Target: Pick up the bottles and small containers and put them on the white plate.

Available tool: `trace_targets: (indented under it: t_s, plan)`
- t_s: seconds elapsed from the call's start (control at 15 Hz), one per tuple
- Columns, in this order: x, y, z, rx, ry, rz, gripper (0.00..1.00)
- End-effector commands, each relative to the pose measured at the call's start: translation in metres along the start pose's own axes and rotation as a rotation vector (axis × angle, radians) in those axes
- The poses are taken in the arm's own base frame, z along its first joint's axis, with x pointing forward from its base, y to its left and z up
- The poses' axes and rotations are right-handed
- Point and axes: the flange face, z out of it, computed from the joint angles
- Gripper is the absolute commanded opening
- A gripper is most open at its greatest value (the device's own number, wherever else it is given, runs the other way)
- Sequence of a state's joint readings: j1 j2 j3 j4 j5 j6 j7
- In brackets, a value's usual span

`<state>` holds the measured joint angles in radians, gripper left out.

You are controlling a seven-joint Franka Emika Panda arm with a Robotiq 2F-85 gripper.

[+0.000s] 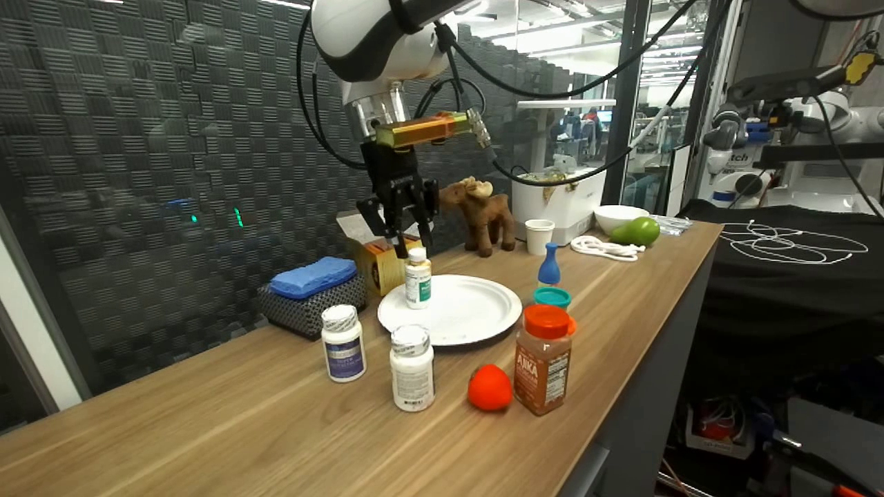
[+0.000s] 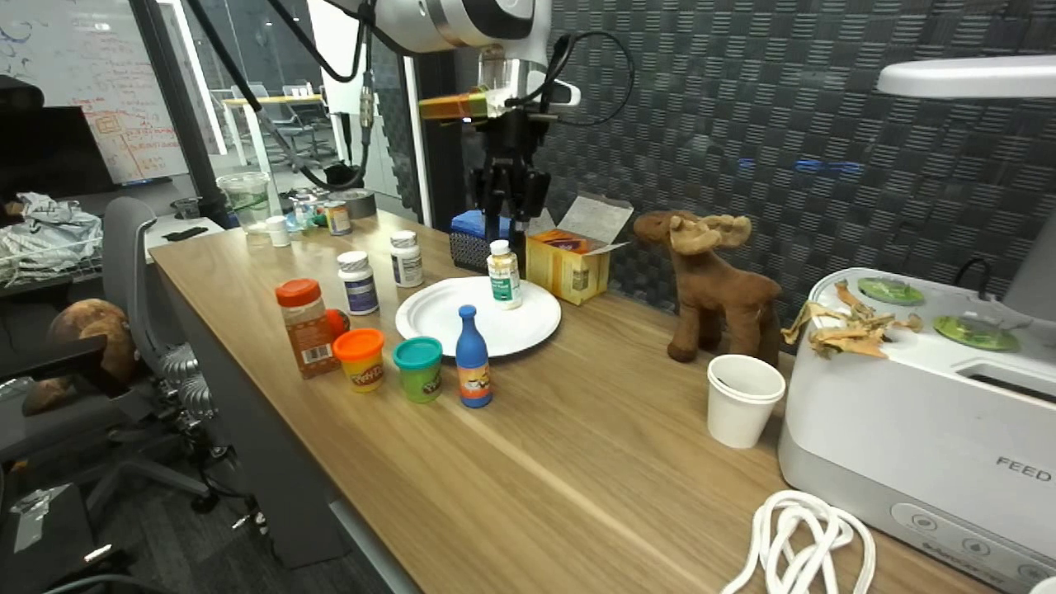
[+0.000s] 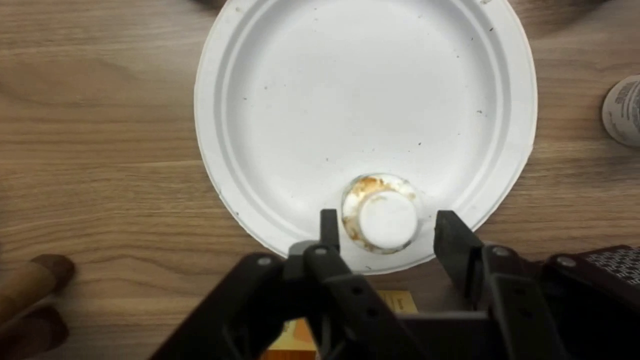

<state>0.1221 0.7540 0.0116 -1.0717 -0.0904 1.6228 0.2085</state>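
Currently a bottle [image 1: 418, 284] stands upright on the plate [image 1: 476, 305], the gripper [image 3: 387, 219] by its cap [image 1: 417, 255], jaws parted; the jar [image 1: 541, 366] is on the table [image 1: 221, 428].

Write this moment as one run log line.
on white plate: green-labelled bottle, upright | jaws: open, either side of it in wrist view | off plate: spice jar, blue bottle

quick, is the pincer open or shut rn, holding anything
Pincer: open, holding nothing; the nearest bottle stands on the plate.
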Motion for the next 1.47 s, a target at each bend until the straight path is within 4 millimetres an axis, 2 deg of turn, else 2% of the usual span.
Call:
trace_targets:
  t_s: [0.0,0.13,0.33,0.6,0.87,1.07,1.2,1.4]
  plan:
    - [-0.014,-0.011,-0.034,0.036,0.024,-0.018,0.86]
    - [-0.022,-0.021,-0.053,0.037,0.043,-0.036,0.99]
    - [-0.039,-0.048,-0.080,0.037,0.062,-0.089,1.00]
    - [-0.063,-0.093,-0.096,0.054,0.081,-0.162,1.00]
    - [-0.085,-0.148,-0.085,0.065,0.085,-0.272,1.00]
    - [-0.098,-0.174,-0.073,0.055,0.108,-0.327,1.00]
    - [-0.102,-0.179,-0.059,0.027,0.106,-0.334,1.00]
    - [-0.105,-0.174,-0.040,-0.007,0.102,-0.330,1.00]
